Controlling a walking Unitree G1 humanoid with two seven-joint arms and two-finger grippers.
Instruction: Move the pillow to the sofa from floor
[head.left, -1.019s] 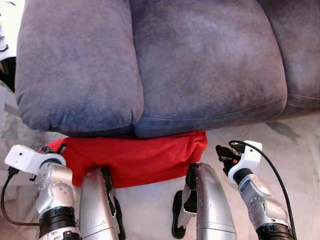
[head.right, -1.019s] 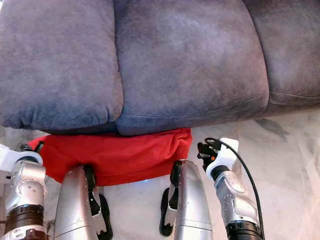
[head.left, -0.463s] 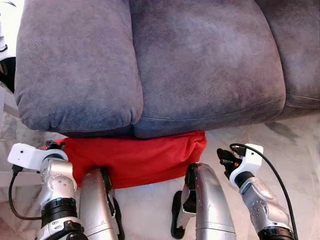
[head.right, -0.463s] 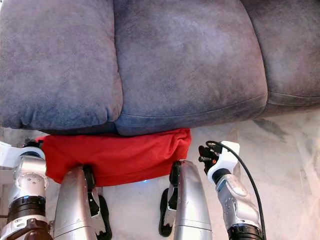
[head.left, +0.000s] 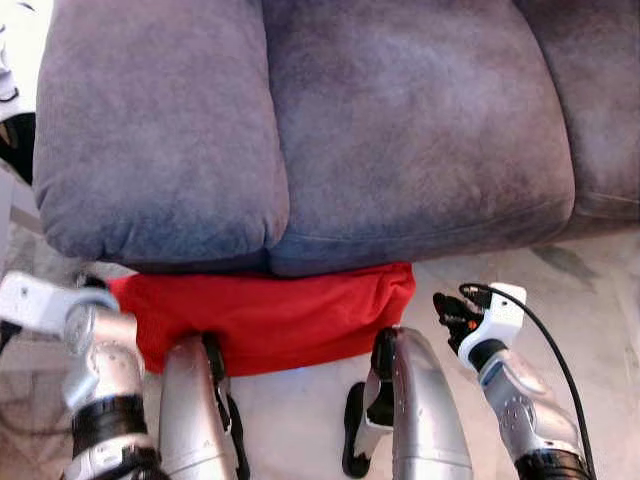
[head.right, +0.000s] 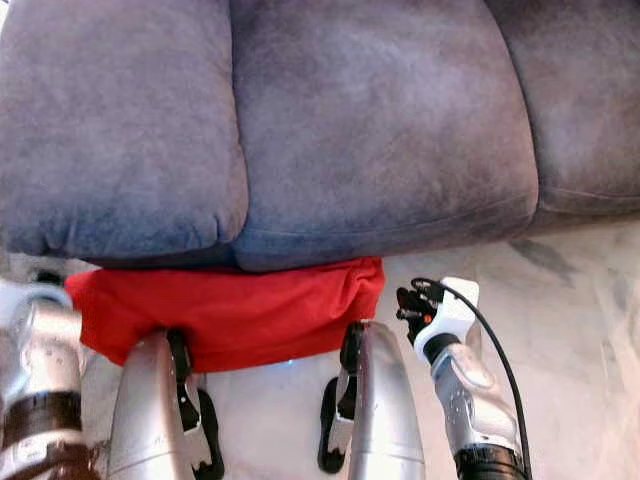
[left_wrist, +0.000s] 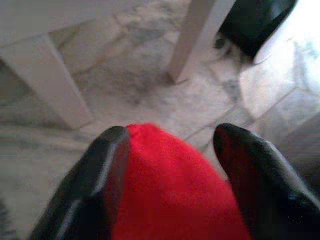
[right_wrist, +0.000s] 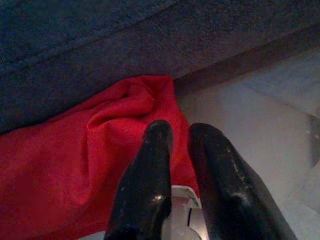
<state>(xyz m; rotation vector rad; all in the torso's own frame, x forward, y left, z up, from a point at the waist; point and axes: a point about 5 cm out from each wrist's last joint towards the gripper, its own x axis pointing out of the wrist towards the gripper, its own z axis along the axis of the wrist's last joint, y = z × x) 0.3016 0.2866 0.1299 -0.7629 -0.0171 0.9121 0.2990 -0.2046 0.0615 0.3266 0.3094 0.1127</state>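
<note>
Daylight is pouring in from the upper left, bleaching that corner white and glaring off the marble floor (head.left: 590, 290). The grey sofa (head.left: 400, 130) is throwing a deep shadow under its front edge. The left arm (head.left: 95, 360) is smearing with motion blur. The left wrist picture is looking soft; the right wrist picture is sitting dim.

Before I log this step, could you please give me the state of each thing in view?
Red pillow: on the floor, tucked against the sofa's front, not lifted.
Sofa: seat cushions bare.
Left gripper: open, fingers astride the pillow's end.
Right gripper: slightly open, pointing at the pillow's other end, holding nothing.
</note>
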